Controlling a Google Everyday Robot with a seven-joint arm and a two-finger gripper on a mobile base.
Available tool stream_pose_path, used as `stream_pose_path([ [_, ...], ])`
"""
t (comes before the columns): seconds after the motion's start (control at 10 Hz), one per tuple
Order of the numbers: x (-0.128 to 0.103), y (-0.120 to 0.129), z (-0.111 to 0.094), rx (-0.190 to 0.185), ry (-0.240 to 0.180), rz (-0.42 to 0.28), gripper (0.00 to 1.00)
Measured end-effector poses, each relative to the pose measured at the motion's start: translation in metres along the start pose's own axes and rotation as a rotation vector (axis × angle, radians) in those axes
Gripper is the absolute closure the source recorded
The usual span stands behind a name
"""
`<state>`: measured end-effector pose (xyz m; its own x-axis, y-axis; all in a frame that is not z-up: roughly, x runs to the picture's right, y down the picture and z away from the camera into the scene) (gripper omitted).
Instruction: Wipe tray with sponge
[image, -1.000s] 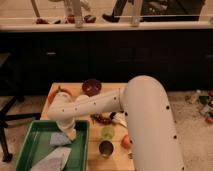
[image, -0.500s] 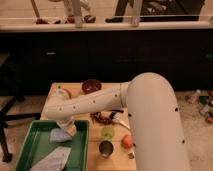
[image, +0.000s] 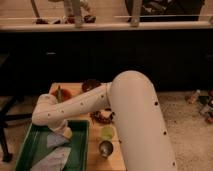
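A green tray (image: 29, 146) lies at the lower left, at the wooden table's left edge. My gripper (image: 64, 131) hangs from the white arm (image: 85, 102) and is low over the tray's far right corner. A small yellowish piece (image: 67, 133), probably the sponge, sits right at the gripper. A pale blue-grey patch (image: 56, 141) lies just below it in the tray. A larger grey cloth-like sheet (image: 52, 159) lies at the tray's front. I cannot see whether the gripper touches the tray floor.
On the wooden table (image: 114, 161) are a dark red bowl (image: 91, 85), an orange-red item with a green stem (image: 59, 93), a dark reddish heap (image: 102, 117), a green cup (image: 107, 132) and a metal cup (image: 105, 148). A dark cabinet front (image: 150, 55) stands behind.
The arm's elbow has swung left and a little lower. The gripper has stayed over the tray's far right part, shifting slightly toward the front. The grey sheet has not moved.
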<state>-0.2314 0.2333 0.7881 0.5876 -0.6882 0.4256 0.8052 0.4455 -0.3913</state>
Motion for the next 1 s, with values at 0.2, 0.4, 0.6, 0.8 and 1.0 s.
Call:
stream_pose_path([
  [0.2,-0.004,-0.002,-0.002,-0.012,0.120,-0.044,1.00],
  [0.4,-0.011,-0.003,-0.002,-0.022,0.182,-0.084,1.00],
  [0.6,-0.016,-0.002,-0.002,-0.032,0.170,-0.118,1.00],
  [0.8,-0.017,0.003,-0.002,-0.058,0.170,-0.141,1.00],
  [1.0,0.003,0.016,0.000,-0.089,0.179,-0.120,1.00],
])
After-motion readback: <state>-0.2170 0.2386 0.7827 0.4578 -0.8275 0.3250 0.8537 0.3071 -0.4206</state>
